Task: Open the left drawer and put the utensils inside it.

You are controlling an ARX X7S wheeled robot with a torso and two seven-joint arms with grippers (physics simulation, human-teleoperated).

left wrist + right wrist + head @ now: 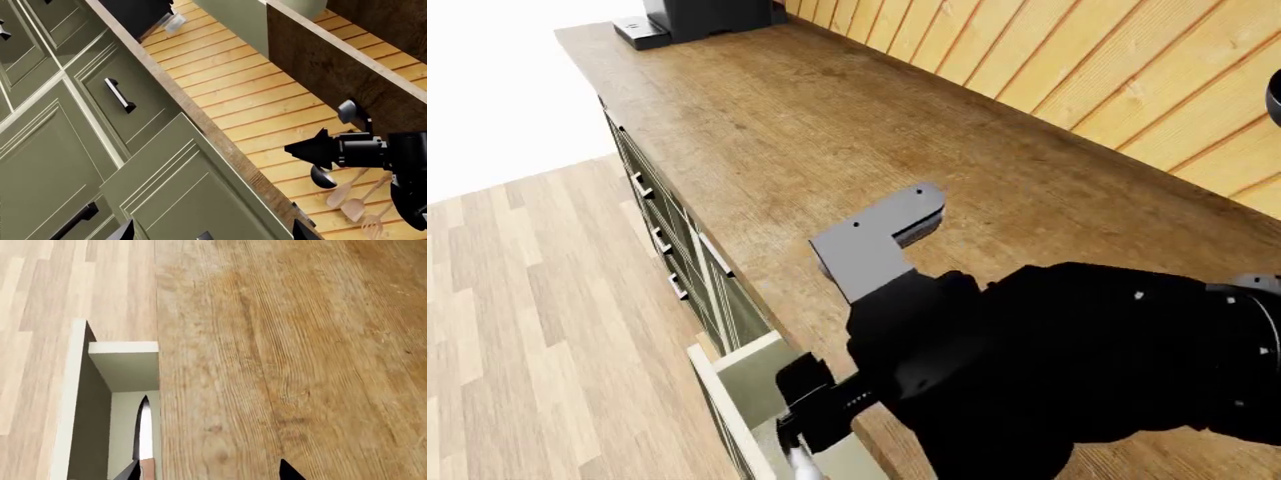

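The counter (827, 130) is running long and bare of any utensil across the head view, its front edge overhanging a row of sage-green fronts. Below that edge, near the robot's end of the counter, the left drawer (737, 385) is standing pulled out, its pale cream interior showing, so the opening step looks done.

The right arm is filling the lower part of the head view, reaching over the front edge, and the right gripper (807, 415) is hanging over the open box. In the right wrist view a knife (143, 437) is lying free of the jaws, in the cream interior just beside the counter's edge. The jaws appear to be open and off its handle, and it is already lying in the drawer.

The second knife is not showing anywhere; it may already be inside or be hidden by the arm, and that cannot be told.

The left gripper is barely entering its own wrist view, looking along green fronts, and whether its jaws are apart or together cannot be told.
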